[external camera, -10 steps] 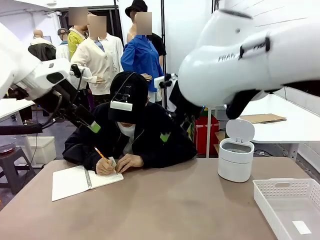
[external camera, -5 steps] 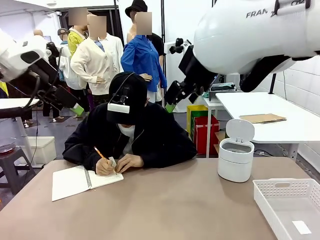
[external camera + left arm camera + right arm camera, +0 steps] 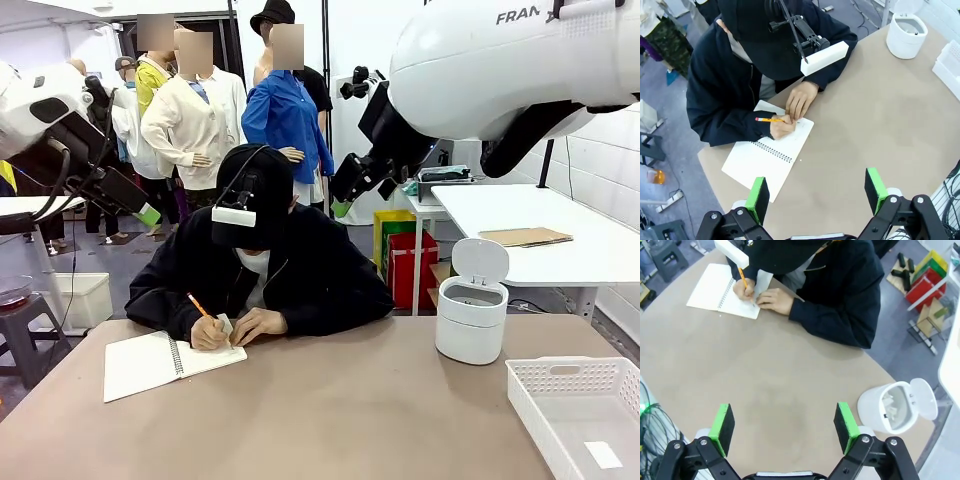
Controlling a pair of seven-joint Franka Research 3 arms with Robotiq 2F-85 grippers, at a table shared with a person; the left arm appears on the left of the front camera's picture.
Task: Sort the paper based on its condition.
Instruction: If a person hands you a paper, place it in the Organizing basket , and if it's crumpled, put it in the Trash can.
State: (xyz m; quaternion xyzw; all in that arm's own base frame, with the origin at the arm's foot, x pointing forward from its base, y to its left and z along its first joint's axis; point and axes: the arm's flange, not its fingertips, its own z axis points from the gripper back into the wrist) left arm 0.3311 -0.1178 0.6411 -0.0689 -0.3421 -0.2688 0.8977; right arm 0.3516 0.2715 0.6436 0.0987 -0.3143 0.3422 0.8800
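- Room: bare, smooth brown tabletop lies wide between the spiral notebook near its left edge and the round white bin and perforated tray at the right.
- Your left gripper and right gripper hang high above it, jaws spread, grasping nothing.
- Pale lump sits inside the open-lidded bin; you cannot tell whether it is the paper.
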